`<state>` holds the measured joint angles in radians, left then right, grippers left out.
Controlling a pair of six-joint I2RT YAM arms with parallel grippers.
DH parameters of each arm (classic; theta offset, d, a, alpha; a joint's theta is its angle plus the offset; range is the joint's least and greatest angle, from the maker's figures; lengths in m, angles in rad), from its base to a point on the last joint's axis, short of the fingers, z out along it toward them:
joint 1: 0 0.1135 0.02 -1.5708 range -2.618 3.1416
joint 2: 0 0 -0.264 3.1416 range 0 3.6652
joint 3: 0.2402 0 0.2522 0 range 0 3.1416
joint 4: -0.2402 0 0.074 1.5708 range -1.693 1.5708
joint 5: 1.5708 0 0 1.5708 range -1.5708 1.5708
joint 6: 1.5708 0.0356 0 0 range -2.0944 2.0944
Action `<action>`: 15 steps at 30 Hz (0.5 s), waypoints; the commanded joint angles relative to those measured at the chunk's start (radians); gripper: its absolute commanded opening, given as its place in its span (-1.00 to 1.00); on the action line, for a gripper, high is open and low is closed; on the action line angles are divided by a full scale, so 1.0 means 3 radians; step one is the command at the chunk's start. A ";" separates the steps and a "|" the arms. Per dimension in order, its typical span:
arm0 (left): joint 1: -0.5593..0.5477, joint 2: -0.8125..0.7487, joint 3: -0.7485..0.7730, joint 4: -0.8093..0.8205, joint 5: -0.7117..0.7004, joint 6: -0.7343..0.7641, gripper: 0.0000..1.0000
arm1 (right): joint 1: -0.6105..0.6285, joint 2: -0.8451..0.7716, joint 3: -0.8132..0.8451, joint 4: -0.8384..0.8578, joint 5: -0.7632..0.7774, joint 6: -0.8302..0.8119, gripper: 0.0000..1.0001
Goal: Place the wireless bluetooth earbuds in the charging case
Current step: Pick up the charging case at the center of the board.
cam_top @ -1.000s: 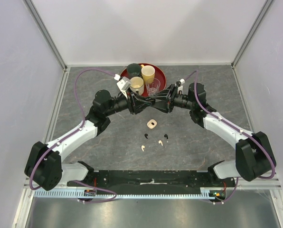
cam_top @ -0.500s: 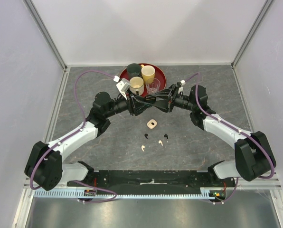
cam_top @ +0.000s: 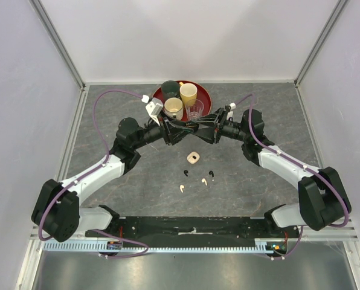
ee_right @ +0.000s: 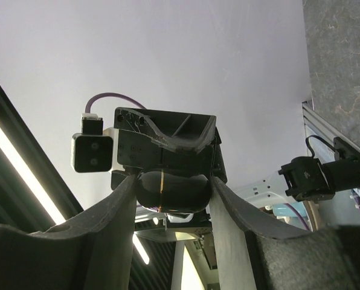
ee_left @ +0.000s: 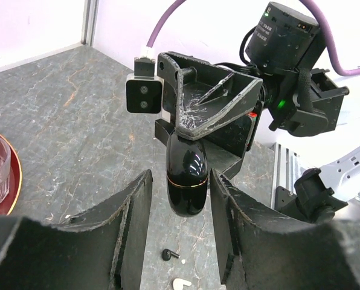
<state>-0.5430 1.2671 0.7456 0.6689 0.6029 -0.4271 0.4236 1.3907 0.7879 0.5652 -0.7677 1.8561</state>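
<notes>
Top external view tells you both hands have barely moved in the last second, while the four earbuds [cam_top: 211, 174] lie untouched on the table [cam_top: 138, 181], nearer the bases than either hand, so nothing is close to going in yet. Your right hand [ee_right: 173, 181] is clamped on the black charging case [ee_left: 188, 175], whose seam looks closed, held up off the table; your left hand [ee_left: 180, 181] stands part-open astride its free end, a gap showing beside one finger.
</notes>
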 commanded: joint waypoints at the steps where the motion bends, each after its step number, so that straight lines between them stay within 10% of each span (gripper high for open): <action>1: -0.0005 0.0071 0.0000 0.0271 0.0020 -0.0146 -0.03 | 0.0015 -0.0018 0.0012 0.0202 -0.0044 0.0133 -0.68; 15: -0.0005 0.0169 -0.0005 0.0368 0.0066 -0.0202 -0.11 | 0.0015 0.0002 0.0022 0.0305 -0.0054 0.0184 -0.67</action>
<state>-0.5453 1.3022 0.7456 0.7242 0.6125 -0.4625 0.4232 1.3907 0.7879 0.5686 -0.7681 1.8664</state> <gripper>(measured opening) 0.447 0.534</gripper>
